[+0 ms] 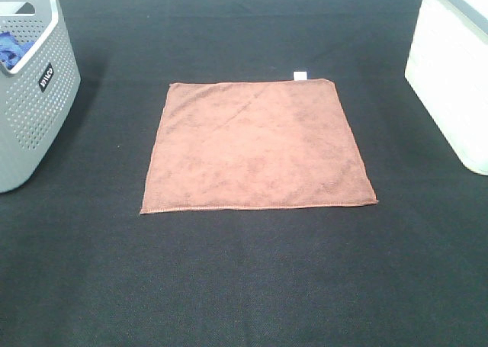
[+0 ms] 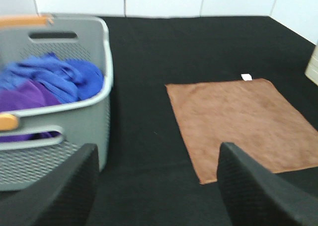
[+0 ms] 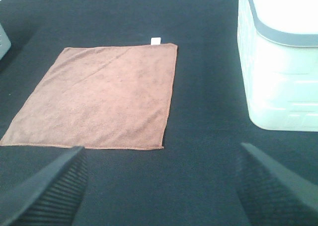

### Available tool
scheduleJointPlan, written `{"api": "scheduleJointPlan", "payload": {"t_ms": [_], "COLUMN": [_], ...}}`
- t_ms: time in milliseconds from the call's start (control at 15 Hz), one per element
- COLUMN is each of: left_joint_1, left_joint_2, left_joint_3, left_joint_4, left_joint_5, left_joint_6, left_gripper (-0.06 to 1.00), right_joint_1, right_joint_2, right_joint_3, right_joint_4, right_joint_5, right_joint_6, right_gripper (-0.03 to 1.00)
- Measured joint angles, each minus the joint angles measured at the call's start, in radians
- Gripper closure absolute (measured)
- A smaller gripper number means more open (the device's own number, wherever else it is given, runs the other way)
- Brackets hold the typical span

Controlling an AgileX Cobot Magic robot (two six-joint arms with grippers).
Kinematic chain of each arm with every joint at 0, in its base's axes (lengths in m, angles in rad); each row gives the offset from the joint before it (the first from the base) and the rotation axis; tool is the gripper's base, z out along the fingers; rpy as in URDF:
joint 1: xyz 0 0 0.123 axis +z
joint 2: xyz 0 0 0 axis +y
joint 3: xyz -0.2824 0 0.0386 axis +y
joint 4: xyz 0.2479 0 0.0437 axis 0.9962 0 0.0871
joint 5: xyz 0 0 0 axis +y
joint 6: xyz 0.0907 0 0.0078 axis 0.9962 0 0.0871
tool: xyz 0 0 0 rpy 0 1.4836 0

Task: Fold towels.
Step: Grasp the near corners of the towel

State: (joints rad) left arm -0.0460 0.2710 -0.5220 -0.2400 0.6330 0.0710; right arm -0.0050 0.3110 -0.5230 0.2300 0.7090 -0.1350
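A reddish-brown square towel (image 1: 258, 145) lies flat and unfolded on the black table, with a small white tag (image 1: 300, 75) at its far edge. It also shows in the left wrist view (image 2: 242, 121) and the right wrist view (image 3: 102, 99). Neither gripper shows in the exterior high view. My left gripper (image 2: 156, 186) is open and empty, high above the table's near side, short of the grey basket and the towel. My right gripper (image 3: 161, 186) is open and empty, high above the table's near side, well short of the towel.
A grey perforated basket (image 1: 30, 95) stands at the left edge and holds blue and purple cloths (image 2: 44, 84). A white bin (image 1: 450, 72) stands at the right edge and shows in the right wrist view (image 3: 280, 62). A black mat (image 1: 244, 286) covers the table.
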Motion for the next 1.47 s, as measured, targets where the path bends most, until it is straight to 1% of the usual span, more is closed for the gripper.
{"api": "scheduleJointPlan", "payload": {"t_ms": [200,267,333,467,533,600,733,800,867,933,1000,1067,1200,1333,1400,1467], "left_joint_1": [0.0,0.0,0.0,0.0,0.0,0.0,0.0,0.0,0.0,0.0,0.0,-0.006,-0.02,-0.023,-0.023,-0.023], "left_joint_2": [0.261,0.354,0.525,0.712,0.827,0.827,1.027,1.142,1.229,1.293,1.353,1.415,1.536,1.603,1.633,1.633], "left_joint_3": [0.0,0.0,0.0,0.0,0.0,0.0,-0.001,-0.001,-0.009,-0.021,-0.038,-0.064,-0.147,-0.201,-0.222,-0.222], "left_joint_4": [-0.177,-0.249,-0.382,-0.577,-0.702,-0.702,-0.962,-1.126,-1.237,-1.31,-1.364,-1.397,-1.413,-1.415,-1.415,-1.415], "left_joint_5": [-0.024,-0.024,-0.028,-0.032,-0.032,-0.032,-0.032,-0.029,-0.015,0.006,0.029,0.042,0.045,0.038,0.034,0.034], "left_joint_6": [0.013,0.055,0.17,0.374,0.501,0.501,0.755,0.922,1.032,1.111,1.155,1.178,1.192,1.193,1.193,1.193], "left_gripper": [0.3,0.3,0.3,0.3,0.3,0.3,0.3,0.3,0.3,0.3,0.3,0.3,0.3,0.3,0.3,0.3], "right_joint_1": [0.0,0.0,0.0,0.0,0.0,0.0,0.0,0.0,0.0,0.0,0.0,0.0,0.0,0.0,0.0,0.0], "right_joint_2": [0.194,0.274,0.382,0.558,0.654,0.654,0.837,0.967,1.052,1.125,1.203,1.268,1.404,1.481,1.517,1.517], "right_joint_3": [0.0,0.0,0.0,-0.001,-0.005,-0.005,-0.049,-0.11,-0.153,-0.198,-0.25,-0.301,-0.41,-0.485,-0.521,-0.521], "right_joint_4": [0.067,0.095,0.135,0.249,0.32,0.32,0.46,0.535,0.554,0.563,0.565,0.572,0.583,0.585,0.584,0.584], "right_joint_5": [-0.083,-0.109,-0.131,-0.144,-0.145,-0.145,-0.125,-0.089,-0.061,-0.031,-0.001,0.018,0.025,0.025,0.025,0.025], "right_joint_6": [-0.005,-0.031,-0.08,-0.198,-0.27,-0.27,-0.417,-0.478,-0.495,-0.501,-0.501,-0.501,-0.5,-0.498,-0.497,-0.497], "right_gripper": [0.21,0.21,0.21,0.21,0.21,0.21,0.21,0.21,0.21,0.21,0.21,0.21,0.21,0.21,0.21,0.21]}}
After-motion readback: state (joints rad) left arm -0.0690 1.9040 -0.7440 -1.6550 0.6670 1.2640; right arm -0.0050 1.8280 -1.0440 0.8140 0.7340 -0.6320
